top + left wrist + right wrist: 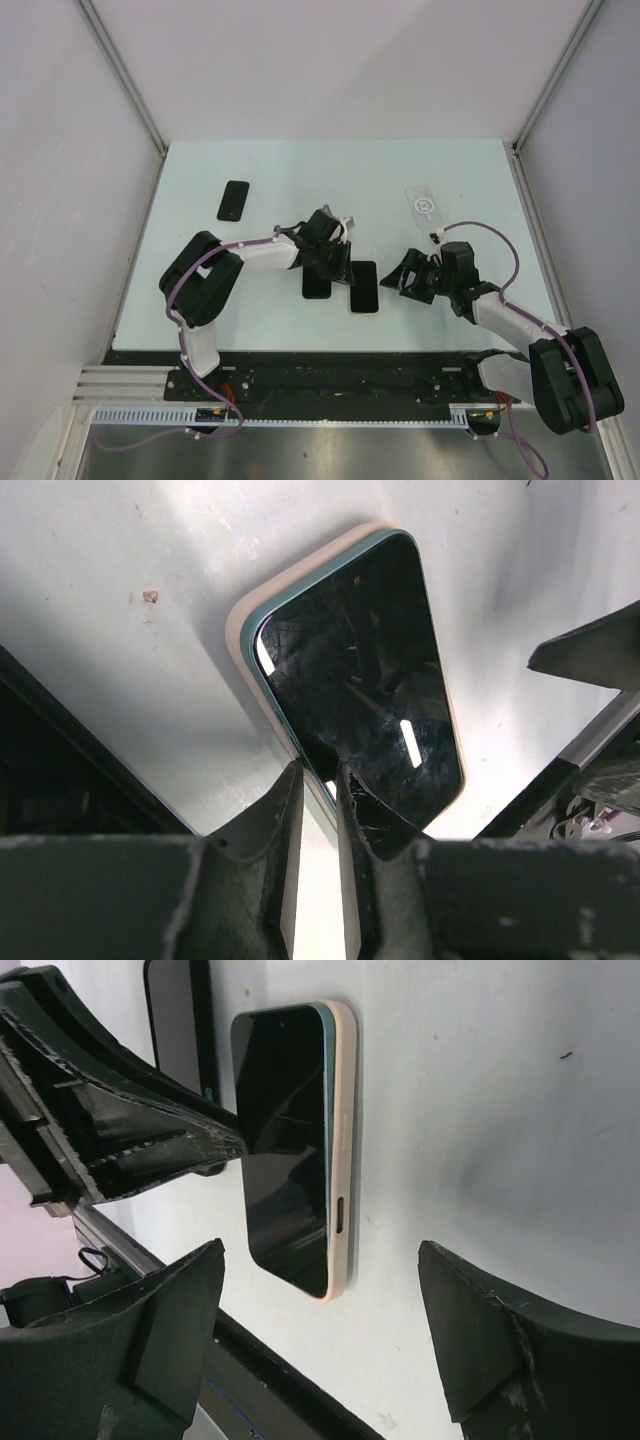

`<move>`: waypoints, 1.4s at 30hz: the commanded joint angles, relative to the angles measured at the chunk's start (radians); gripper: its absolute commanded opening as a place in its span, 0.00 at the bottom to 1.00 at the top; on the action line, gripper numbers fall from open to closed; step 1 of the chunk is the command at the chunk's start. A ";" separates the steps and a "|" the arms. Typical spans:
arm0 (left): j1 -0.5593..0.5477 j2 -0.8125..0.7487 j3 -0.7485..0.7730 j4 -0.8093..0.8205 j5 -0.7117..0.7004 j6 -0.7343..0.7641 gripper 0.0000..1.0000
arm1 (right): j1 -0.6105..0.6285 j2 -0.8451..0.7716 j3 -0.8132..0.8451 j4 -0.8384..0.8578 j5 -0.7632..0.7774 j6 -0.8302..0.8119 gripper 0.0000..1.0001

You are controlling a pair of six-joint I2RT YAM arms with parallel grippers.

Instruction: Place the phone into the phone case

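Observation:
The phone [370, 680], black-screened with a teal edge, lies face up inside the pale pink phone case [238, 630] on the table. One long teal side stands a little proud of the case rim [342, 1140]. My left gripper [315, 780] has its jaws drawn to a narrow slit, tips at the phone's long edge, one finger [365, 810] over the glass; nothing sits between the pads. My right gripper [320, 1250] stands wide open beside the phone's [285, 1130] right long side. In the top view the cased phone [363, 287] lies between the left gripper [335, 262] and the right gripper [408, 280].
A second dark slab [317, 285] lies just left of the cased phone, under the left wrist. Another black phone [233, 200] lies at the back left. A clear packet [422, 203] rests at the back right. The table's black front rail [300, 1400] runs close by.

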State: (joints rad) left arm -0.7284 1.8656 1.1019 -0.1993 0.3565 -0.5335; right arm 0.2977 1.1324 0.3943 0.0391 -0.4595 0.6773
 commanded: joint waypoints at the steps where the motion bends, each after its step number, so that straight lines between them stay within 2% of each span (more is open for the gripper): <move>1: -0.005 0.017 -0.005 0.034 0.021 -0.005 0.21 | 0.014 0.026 -0.012 0.110 -0.001 0.022 0.83; 8: -0.005 0.027 -0.043 0.084 0.093 -0.040 0.17 | 0.070 0.138 -0.012 0.179 0.048 0.048 0.85; 15: -0.003 0.033 -0.053 0.061 0.053 -0.034 0.18 | 0.123 0.197 -0.012 0.223 0.131 0.111 0.90; 21: 0.003 0.040 -0.071 0.112 0.131 -0.083 0.18 | 0.159 0.273 -0.011 0.292 0.136 0.195 0.90; 25: 0.009 0.041 -0.114 0.188 0.203 -0.134 0.19 | 0.178 0.300 -0.011 0.344 0.121 0.248 0.90; 30: 0.012 0.023 -0.152 0.196 0.180 -0.132 0.19 | 0.164 0.339 -0.023 0.488 0.006 0.287 0.89; 36: 0.012 0.020 -0.169 0.225 0.194 -0.135 0.19 | 0.121 0.336 -0.080 0.616 -0.051 0.300 0.76; 39: 0.014 0.023 -0.172 0.230 0.197 -0.135 0.20 | 0.103 0.331 -0.106 0.648 -0.057 0.295 0.64; 40: 0.014 0.024 -0.174 0.241 0.199 -0.135 0.20 | 0.097 0.337 -0.104 0.648 -0.059 0.286 0.56; 42: 0.014 0.026 -0.181 0.257 0.206 -0.138 0.20 | 0.092 0.354 -0.101 0.669 -0.070 0.274 0.50</move>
State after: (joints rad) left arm -0.6853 1.8702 0.9569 0.0734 0.5171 -0.6640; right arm 0.3958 1.4635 0.2928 0.6037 -0.4576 0.9638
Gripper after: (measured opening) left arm 0.200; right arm 0.554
